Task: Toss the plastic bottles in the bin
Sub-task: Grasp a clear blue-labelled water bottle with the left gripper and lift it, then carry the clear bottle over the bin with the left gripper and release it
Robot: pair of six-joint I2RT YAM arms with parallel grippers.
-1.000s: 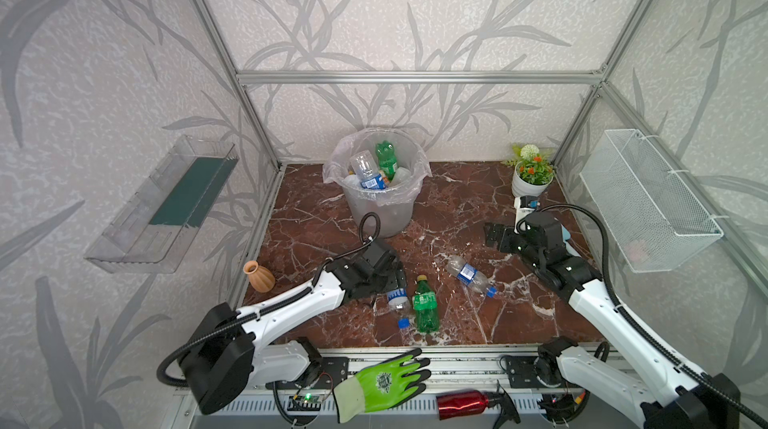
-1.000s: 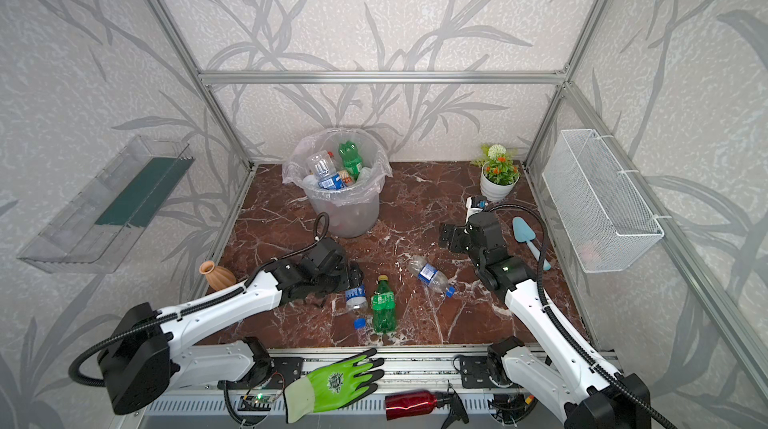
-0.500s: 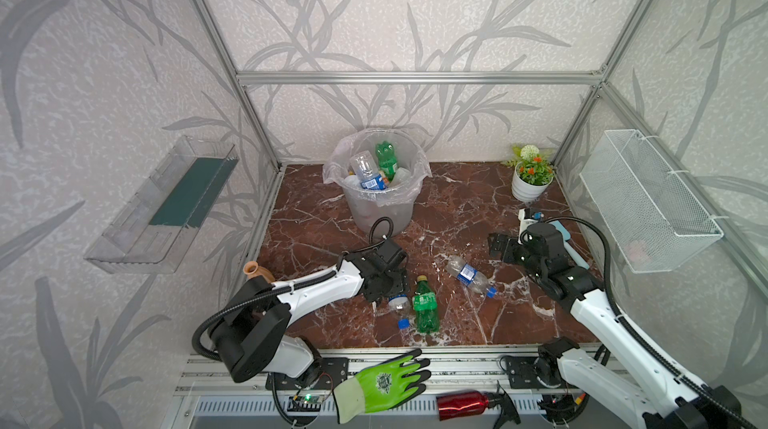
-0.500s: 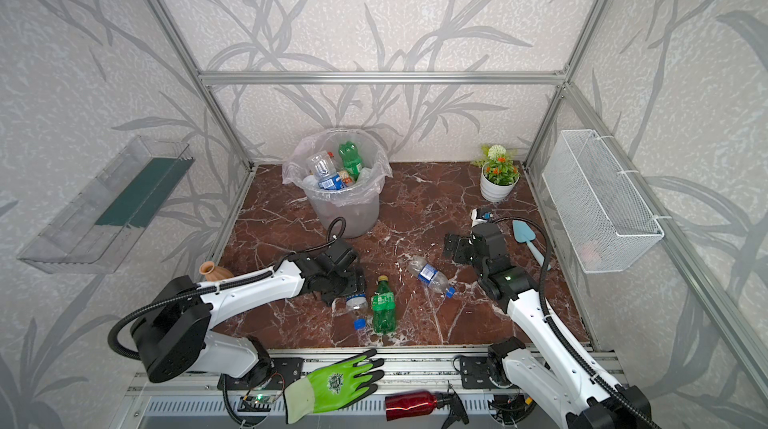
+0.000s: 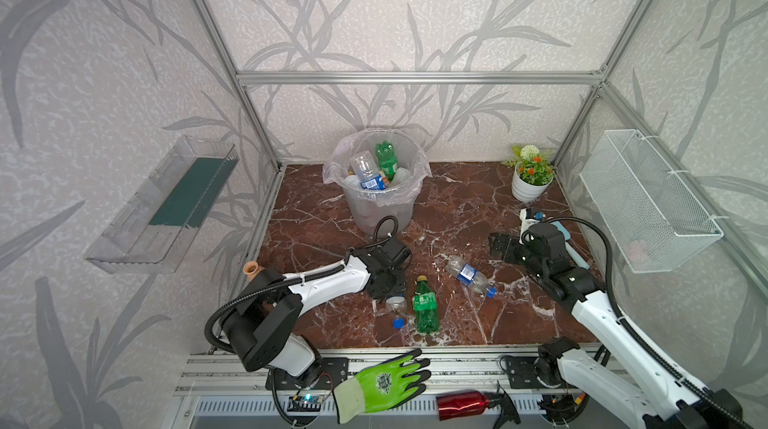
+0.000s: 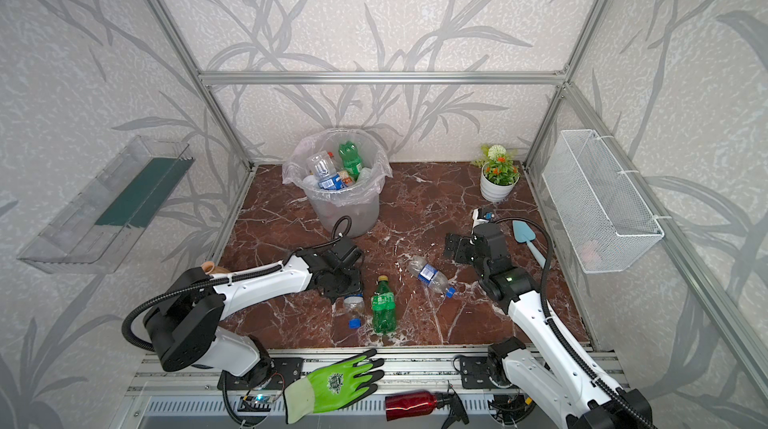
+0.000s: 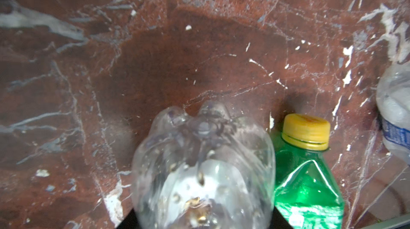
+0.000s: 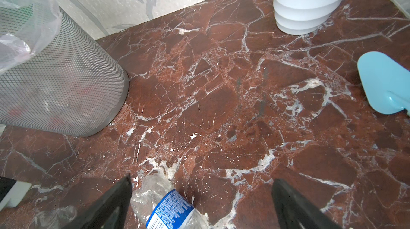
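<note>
Several bottles [image 5: 372, 175] fill the bin [image 5: 384, 213]; in front of it lie a green bottle [image 5: 424, 307], a blue-label bottle [image 5: 469, 275] and a clear bottle [image 7: 199, 168]. The left gripper [image 5: 388, 289] is closing around the clear bottle's bottom end; the right gripper [image 8: 202, 180] gapes wide beside the blue-label one. Likely empty, light and crushable: grip mid-body.

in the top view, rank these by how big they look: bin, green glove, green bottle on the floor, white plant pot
1. bin
2. green glove, though it lies nearer the camera, which flatters it
3. green bottle and white plant pot: too alike to rank
</note>
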